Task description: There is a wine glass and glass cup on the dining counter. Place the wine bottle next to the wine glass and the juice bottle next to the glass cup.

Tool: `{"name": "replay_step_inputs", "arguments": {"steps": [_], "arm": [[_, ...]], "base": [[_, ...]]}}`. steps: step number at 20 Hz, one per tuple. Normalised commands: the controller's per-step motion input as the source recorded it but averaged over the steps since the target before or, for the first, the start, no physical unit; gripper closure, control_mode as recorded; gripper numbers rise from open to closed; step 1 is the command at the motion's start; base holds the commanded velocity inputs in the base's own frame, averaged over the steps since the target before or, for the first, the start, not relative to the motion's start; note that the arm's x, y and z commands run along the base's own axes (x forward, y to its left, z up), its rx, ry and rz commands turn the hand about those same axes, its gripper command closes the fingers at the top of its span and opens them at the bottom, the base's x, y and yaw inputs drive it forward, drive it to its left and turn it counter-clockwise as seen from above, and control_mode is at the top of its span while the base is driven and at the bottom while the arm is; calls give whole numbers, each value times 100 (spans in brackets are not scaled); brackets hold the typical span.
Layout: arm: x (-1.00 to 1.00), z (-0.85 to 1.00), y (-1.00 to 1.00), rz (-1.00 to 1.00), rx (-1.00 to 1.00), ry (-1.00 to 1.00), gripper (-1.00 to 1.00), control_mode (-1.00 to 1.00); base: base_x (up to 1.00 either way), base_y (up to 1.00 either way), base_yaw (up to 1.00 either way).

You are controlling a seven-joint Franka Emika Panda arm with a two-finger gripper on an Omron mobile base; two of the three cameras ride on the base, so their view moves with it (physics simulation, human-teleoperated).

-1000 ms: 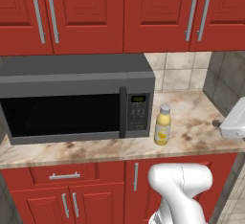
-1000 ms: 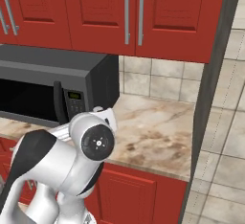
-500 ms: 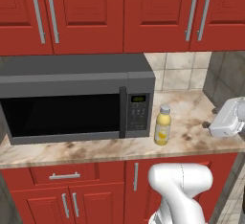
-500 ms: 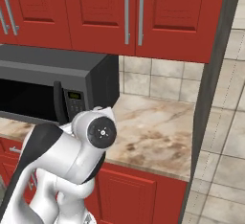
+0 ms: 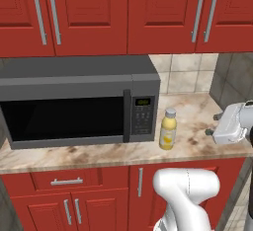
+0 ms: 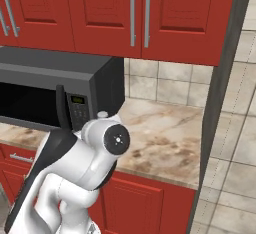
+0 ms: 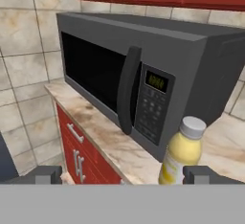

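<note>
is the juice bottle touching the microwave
Apart. The left base view shows the juice bottle standing just right of the microwave, with a thin strip of counter between them.

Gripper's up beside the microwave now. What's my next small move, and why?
Probably ease the gripper toward the juice bottle and centre it: the fingers are spread wide, holding nothing, and the bottle stands upright on the counter by the microwave, off toward one fingertip.
</note>
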Motion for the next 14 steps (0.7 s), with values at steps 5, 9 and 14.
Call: {"name": "replay_step_inputs", "arguments": {"steps": [5,9,14], "arm": [[20,-40,14,0,4,-13,-100,-100],[24,-31,15,0,2,-8,-100,-100],[16,-32,29,-1,0,-7,-100,-100]], "base": [[0,0,0],[0,0,0],[0,0,0]]}}
